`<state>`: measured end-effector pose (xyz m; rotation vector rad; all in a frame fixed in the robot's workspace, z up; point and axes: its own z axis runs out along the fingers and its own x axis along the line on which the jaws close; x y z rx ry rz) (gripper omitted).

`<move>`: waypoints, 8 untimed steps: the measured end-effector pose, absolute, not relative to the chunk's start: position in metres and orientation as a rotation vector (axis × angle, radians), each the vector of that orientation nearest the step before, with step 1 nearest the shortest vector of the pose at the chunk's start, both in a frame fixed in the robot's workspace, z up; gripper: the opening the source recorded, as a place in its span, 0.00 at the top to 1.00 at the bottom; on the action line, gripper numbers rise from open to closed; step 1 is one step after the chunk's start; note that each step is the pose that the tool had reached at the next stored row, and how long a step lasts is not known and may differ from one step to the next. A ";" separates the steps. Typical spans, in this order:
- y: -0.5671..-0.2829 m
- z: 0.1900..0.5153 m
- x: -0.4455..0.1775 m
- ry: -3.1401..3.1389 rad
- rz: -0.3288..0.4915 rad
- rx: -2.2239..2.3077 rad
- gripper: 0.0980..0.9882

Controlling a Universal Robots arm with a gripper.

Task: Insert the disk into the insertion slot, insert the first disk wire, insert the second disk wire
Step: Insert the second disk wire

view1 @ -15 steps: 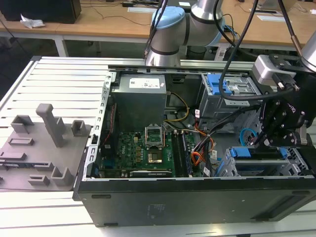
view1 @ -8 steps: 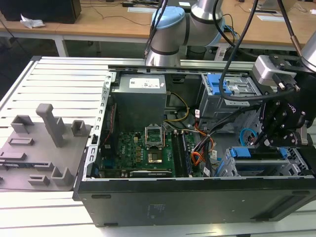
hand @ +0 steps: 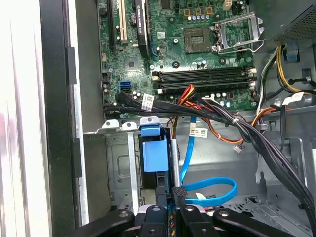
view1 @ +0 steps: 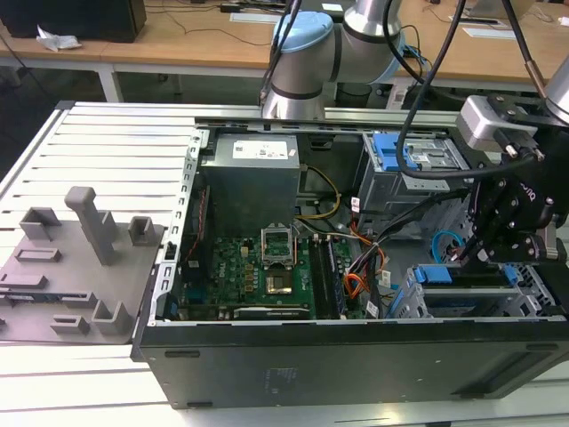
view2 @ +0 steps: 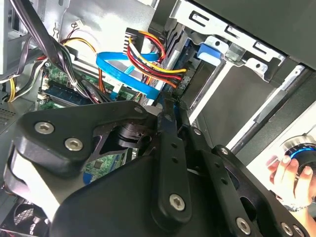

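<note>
Disk (hand: pixel 154 154) sitting edge-on in the slot (hand: pixel 118 168), blue carrier tab showing at the cage mouth; in the exterior view the blue rail (view1: pixel 436 274) is lying at the case's right front corner. End effector (hand: pixel 168 205) hanging just over the disk's rear edge, fingers (view2: pixel 170 148) pinched nearly together around a dark connector beside the blue data cable (hand: pixel 207 190). White tags on the wires are showing print too small to read. A hand (view2: pixel 291 175) is resting outside the case (view1: pixel 356 365).
</note>
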<state>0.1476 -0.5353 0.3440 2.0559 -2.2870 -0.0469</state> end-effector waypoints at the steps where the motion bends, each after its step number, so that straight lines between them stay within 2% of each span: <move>1: -0.535 0.344 0.148 -2.287 -0.047 2.056 0.93; 8: -0.536 0.342 0.149 -2.290 -0.058 2.062 0.93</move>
